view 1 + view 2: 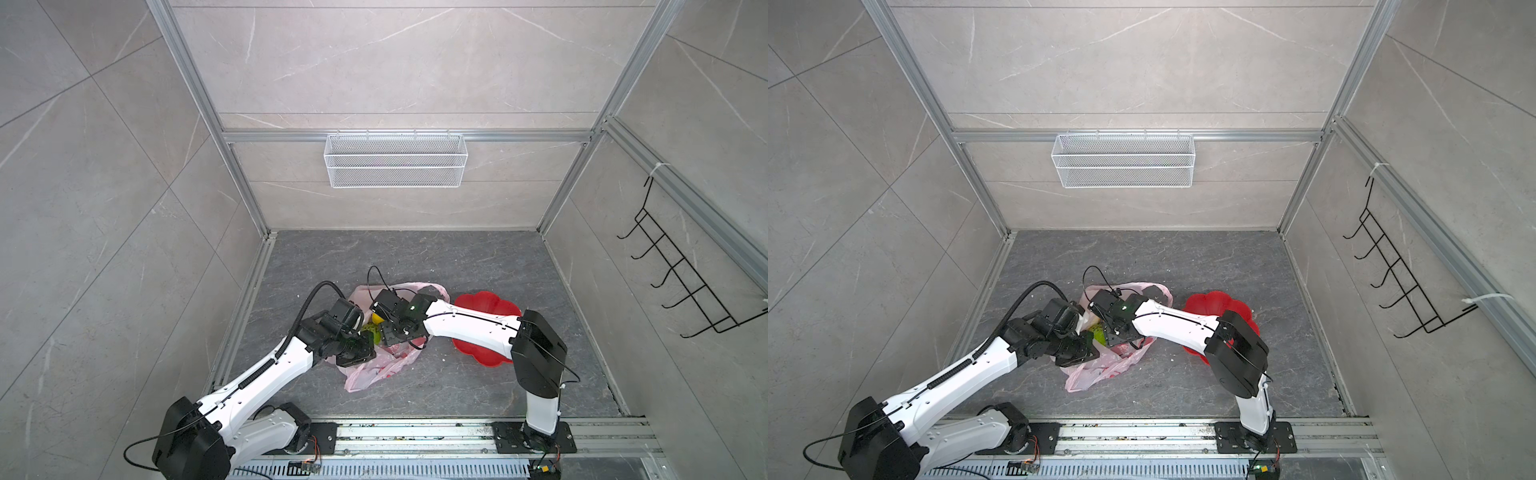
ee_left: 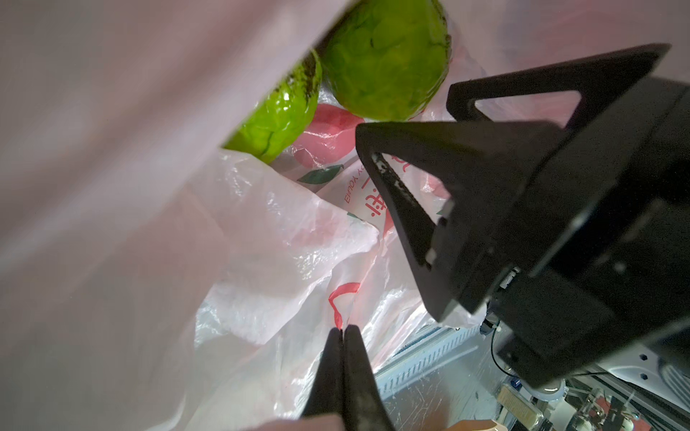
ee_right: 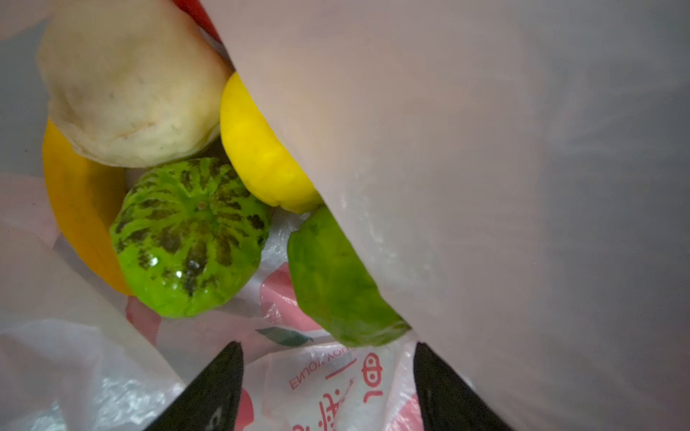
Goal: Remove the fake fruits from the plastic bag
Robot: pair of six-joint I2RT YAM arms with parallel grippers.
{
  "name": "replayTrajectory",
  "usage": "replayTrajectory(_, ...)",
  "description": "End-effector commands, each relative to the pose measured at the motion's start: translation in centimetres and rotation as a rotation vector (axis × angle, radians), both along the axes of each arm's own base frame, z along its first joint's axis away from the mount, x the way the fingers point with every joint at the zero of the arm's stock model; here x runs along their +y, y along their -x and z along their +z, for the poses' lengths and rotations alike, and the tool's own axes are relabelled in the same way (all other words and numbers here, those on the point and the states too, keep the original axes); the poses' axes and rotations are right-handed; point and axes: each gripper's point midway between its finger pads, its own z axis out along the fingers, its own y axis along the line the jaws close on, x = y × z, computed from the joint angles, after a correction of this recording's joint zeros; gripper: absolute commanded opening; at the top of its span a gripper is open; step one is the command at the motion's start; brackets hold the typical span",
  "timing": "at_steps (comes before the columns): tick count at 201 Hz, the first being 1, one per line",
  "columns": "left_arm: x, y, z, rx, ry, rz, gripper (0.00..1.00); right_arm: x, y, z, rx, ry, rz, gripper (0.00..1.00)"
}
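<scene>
Left claw (image 2: pixel 342 332) pinches the thin translucent pink plastic bag (image 2: pixel 261 242); right claw (image 3: pixel 328 347), wide open, faces glossy fake fruits (image 3: pixel 190 239) just ahead, none removed yet

The bag film (image 3: pixel 485 186) overhangs the green fruit (image 3: pixel 336 283); striped fruit (image 3: pixel 190 239) lies uncovered.

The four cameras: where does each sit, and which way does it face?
Top views: high above the front rail, looking down; left arm, right arm, plastic bag between them.
Left wrist: at the bag mouth, looking in; left gripper pinching film, right gripper opposite.
Right wrist: looks into the bag; open right gripper, fake fruits.
Shared: both wrist views show the striped green fruit.
</scene>
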Motion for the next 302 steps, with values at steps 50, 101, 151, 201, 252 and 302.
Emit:
replayTrajectory(50, -0.4, -0.1, 0.9, -0.021, 0.034, 0.007, 0.0, -0.6, -1.7, -0.3, -0.036, 0.036, -0.086, 0.78)
replayTrajectory(101, -0.4, -0.1, 0.8, -0.019, 0.034, 0.008, 0.0, -0.6, -2.4, -0.9, -0.034, 0.003, -0.123, 0.79)
replayTrajectory(151, -0.3, 0.0, 0.8, -0.019, 0.034, 0.011, 0.0, 0.3, -2.6, -1.2, -0.021, -0.023, -0.119, 0.79)
replayTrajectory(201, -0.2, 0.1, 0.7, -0.017, 0.033, 0.012, 0.0, 0.8, -2.7, -2.1, 0.0, -0.022, -0.116, 0.8)
replayTrajectory(252, -0.2, 0.1, 0.5, -0.012, 0.029, 0.012, 0.0, 1.1, -3.2, -2.5, -0.003, -0.01, -0.123, 0.79)
replayTrajectory(302, -0.3, 0.0, 0.6, -0.013, 0.03, 0.009, 0.0, 1.3, -3.3, -3.4, 0.013, 0.001, -0.119, 0.76)
